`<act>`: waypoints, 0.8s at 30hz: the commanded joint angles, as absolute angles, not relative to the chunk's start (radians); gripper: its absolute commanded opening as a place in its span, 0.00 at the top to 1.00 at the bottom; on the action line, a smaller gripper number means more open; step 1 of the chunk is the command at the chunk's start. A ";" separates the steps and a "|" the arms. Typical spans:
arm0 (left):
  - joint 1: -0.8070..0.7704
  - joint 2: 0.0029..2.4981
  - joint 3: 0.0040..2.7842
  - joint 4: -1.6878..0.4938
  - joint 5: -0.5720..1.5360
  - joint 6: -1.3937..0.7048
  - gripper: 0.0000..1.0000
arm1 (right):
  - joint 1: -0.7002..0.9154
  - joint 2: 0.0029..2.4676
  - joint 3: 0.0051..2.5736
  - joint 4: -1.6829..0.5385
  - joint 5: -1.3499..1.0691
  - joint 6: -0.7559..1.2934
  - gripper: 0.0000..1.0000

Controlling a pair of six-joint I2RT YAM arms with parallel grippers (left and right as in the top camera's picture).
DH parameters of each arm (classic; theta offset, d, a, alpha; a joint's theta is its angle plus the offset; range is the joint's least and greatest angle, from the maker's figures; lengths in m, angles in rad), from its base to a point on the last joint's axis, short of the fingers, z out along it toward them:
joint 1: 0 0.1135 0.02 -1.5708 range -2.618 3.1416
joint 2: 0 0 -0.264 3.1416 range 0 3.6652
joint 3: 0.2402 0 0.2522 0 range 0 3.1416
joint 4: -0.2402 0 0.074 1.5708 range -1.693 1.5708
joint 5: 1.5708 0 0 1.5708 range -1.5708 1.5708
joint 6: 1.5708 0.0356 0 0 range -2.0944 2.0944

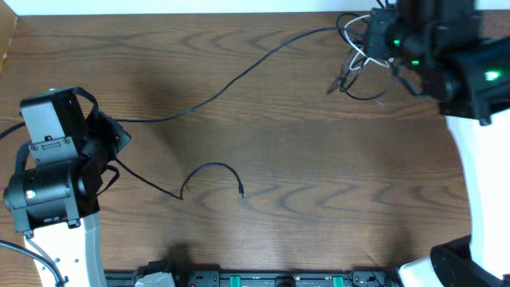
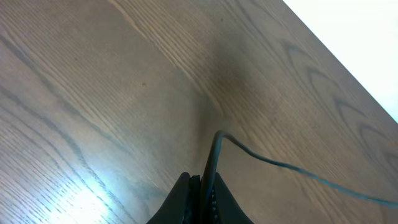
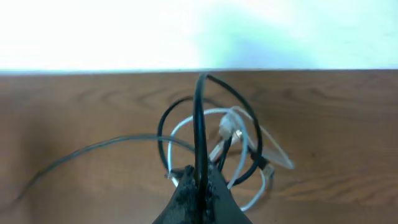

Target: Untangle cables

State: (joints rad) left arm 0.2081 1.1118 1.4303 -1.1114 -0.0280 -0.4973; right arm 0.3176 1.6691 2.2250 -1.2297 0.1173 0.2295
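the left end effector (image 2: 200,190) is closed on a long black cable (image 2: 273,163) that runs across the worktop (image 1: 319,175) to the knot (image 3: 230,143) at the far right edge. there the right end effector (image 3: 199,183) is clamped on a black strand (image 3: 200,118) rising out of the loops. pulling the two apart could cinch the knot tighter around the white cable (image 3: 245,134), or drag the bundle off the edge. whether both hold the same cable is unclear. the overhead view hides the right fingers, and where the curved black cable (image 1: 211,167) ends by the left arm cannot be made out.
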 commanded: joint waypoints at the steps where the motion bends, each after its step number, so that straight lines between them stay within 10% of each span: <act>1: 0.214 1.111 1.442 -1.115 -0.029 -0.491 0.92 | 0.306 1.705 2.210 -1.271 0.102 0.078 0.99; 5: 0.214 1.111 1.442 -1.119 -0.029 -0.491 0.92 | 0.297 1.754 2.204 -1.459 0.704 0.597 0.99; 14: 0.214 1.111 1.442 -1.123 -0.029 -0.491 0.93 | 0.295 1.778 2.204 -1.359 -0.075 -0.025 0.99; 19: 0.214 1.111 1.442 -1.131 -0.029 -0.491 0.92 | 0.273 1.795 2.199 -1.507 0.743 0.681 0.99; 24: 0.214 1.111 1.442 -1.129 -0.029 -0.492 0.92 | 0.213 1.807 2.177 -1.507 0.513 0.612 0.99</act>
